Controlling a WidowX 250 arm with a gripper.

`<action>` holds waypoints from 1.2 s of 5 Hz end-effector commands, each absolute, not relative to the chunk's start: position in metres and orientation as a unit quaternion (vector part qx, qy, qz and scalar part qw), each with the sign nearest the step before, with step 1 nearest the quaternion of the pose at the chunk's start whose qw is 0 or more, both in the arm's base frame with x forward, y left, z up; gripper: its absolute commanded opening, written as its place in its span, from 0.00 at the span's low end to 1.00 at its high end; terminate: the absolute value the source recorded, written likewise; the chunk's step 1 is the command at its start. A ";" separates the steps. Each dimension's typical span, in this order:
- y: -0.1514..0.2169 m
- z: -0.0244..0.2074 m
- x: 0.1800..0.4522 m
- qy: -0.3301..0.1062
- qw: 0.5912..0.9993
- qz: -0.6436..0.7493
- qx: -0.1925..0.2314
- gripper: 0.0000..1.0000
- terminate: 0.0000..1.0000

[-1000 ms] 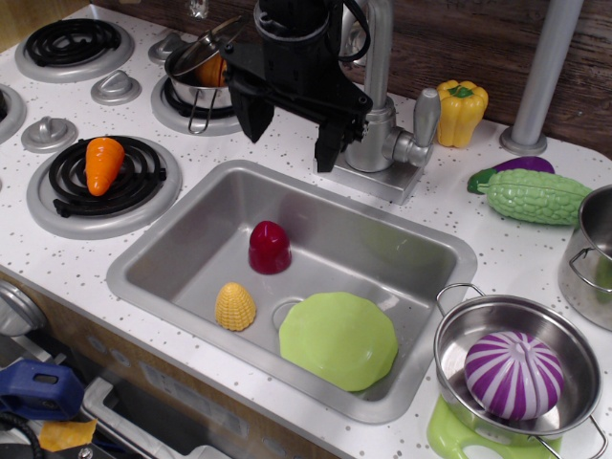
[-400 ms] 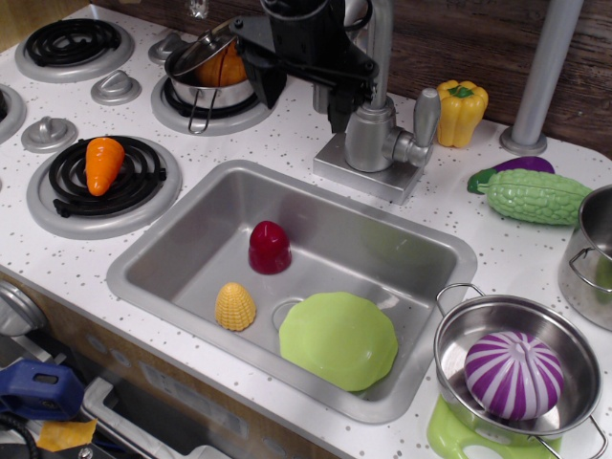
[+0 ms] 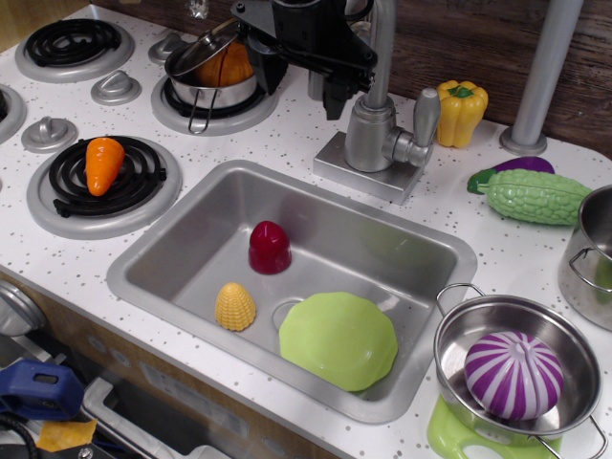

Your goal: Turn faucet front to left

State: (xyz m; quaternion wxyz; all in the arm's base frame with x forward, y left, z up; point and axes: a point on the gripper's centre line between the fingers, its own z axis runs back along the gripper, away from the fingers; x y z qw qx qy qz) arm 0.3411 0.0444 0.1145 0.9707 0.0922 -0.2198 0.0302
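Orange carrot-like toy (image 3: 104, 163) lies on a black coil burner at left. Black pincer (image 3: 298, 86) hangs at the top edge, fingers spread wide and holding nothing — right finger just beside the faucet (image 3: 378, 134), touching or not unclear. Faucet stands behind the sink (image 3: 163, 251) on a square plate: silver-grey, thick cylinder, thin spout rising, stubby lever to the right. No legible writing. In the smooth metal basin — ribbed yellow corn (image 3: 234, 306), scalloped green plate (image 3: 338, 340).
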 end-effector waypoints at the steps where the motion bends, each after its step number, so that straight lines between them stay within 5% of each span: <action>1: 0.061 0.128 0.356 -0.272 0.953 0.034 0.127 0.00 0.00; 6: 0.127 0.120 0.390 -0.310 0.941 -0.028 0.133 0.00 0.00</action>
